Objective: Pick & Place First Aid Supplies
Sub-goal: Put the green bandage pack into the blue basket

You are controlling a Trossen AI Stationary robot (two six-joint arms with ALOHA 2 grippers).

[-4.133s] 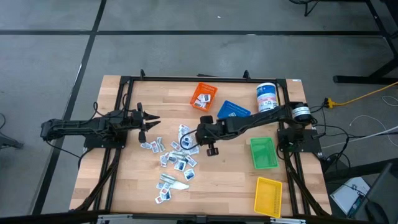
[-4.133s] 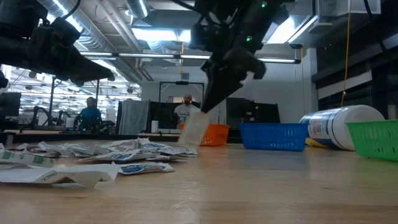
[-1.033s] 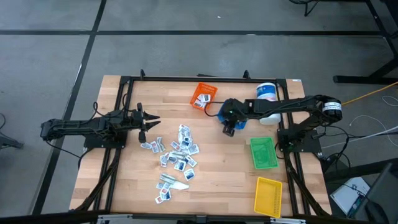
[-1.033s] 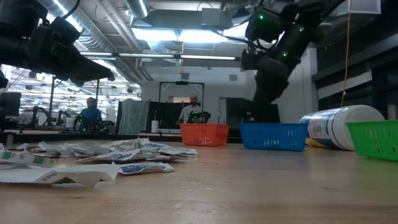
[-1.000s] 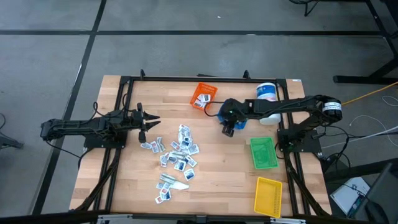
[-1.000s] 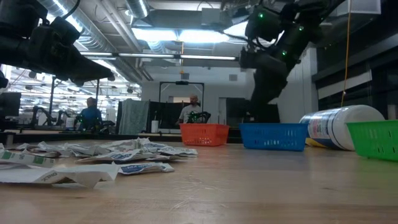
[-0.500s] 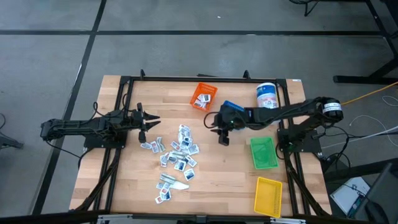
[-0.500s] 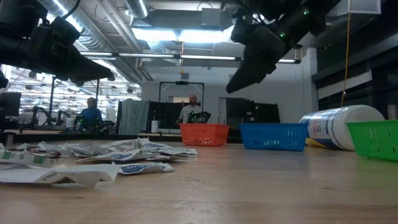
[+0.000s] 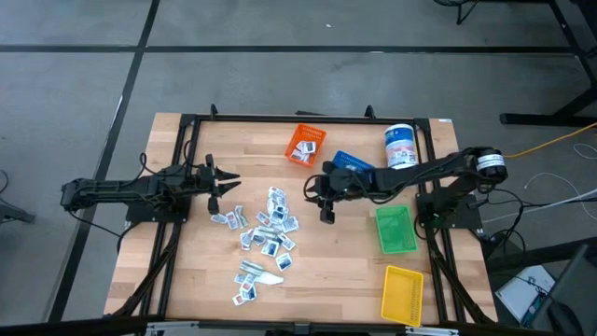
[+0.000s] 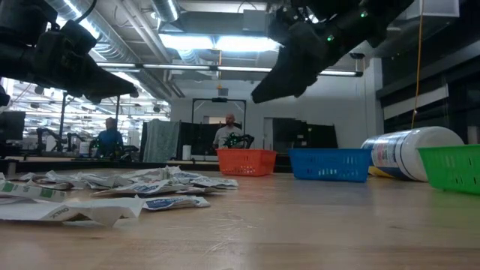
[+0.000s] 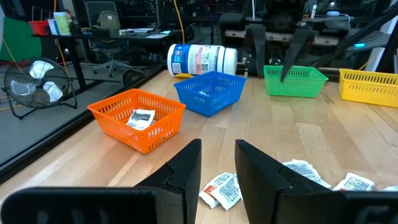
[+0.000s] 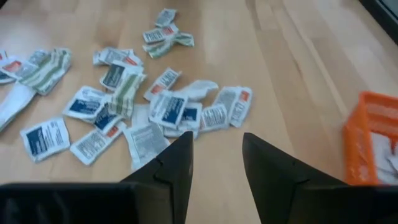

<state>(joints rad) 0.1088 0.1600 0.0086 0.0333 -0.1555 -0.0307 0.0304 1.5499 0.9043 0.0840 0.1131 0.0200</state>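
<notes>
Half a second ago the right gripper [image 9: 324, 207] sat nearer the blue bin [image 9: 351, 165]; now, fingers parted and empty, it swings toward the first aid packets [image 9: 264, 233] at eight o'clock (another pick likely). Left gripper [image 9: 224, 182] waits, released.

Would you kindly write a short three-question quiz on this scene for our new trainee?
1. True or false: the right gripper holds a packet.
2. Which bin visibly holds packets: A orange bin, B green bin, C yellow bin?
3. Fill in: the canister lies beside the ____ bin.

Key: 1 false, it is open and empty, between the blue bin and the packets; 2 A; 3 blue.
</notes>
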